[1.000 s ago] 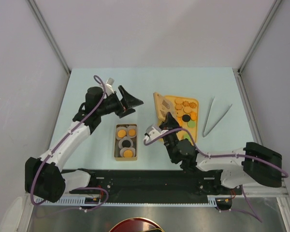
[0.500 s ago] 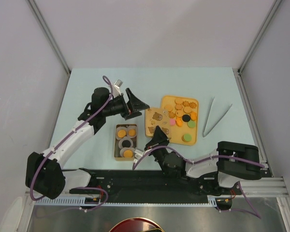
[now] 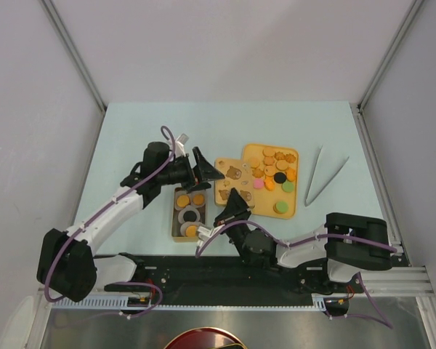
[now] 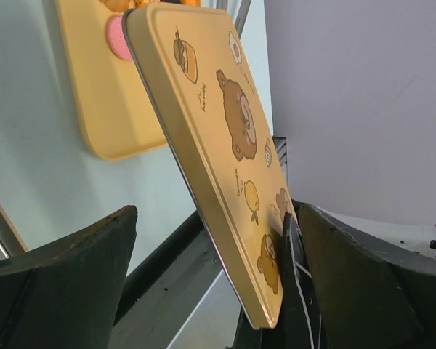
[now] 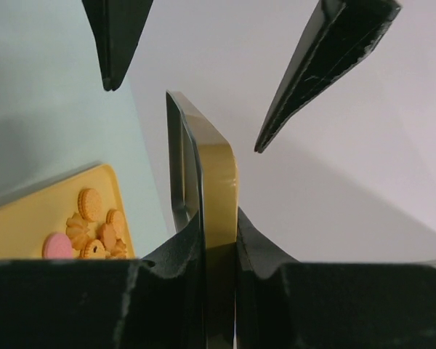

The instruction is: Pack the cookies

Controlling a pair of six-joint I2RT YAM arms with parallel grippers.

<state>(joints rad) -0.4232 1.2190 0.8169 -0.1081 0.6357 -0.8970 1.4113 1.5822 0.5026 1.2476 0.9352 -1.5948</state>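
The cookies (image 3: 273, 170) lie as small round discs on a yellow tray (image 3: 293, 205); a few more (image 3: 190, 198) sit in white cups inside an open tin (image 3: 176, 218). My right gripper (image 3: 235, 201) is shut on the lower edge of the orange bear-print lid (image 3: 229, 179), holding it tilted between tin and tray. The right wrist view shows the gripper (image 5: 218, 225) pinching the lid's rim (image 5: 219, 171). My left gripper (image 3: 214, 176) is open at the lid's left end. In the left wrist view the left gripper (image 4: 216, 212) straddles the lid (image 4: 225, 138) without gripping it.
Metal tongs (image 3: 322, 174) lie right of the tray. Both arms cross the near middle of the table, and their black base rail (image 3: 225, 273) runs along the front edge. Grey walls (image 3: 43, 109) close off the left, right and back.
The right gripper has carried the lid left off the tray, towards the tin. The left gripper has swung right and down until its open fingers stand either side of the lid.
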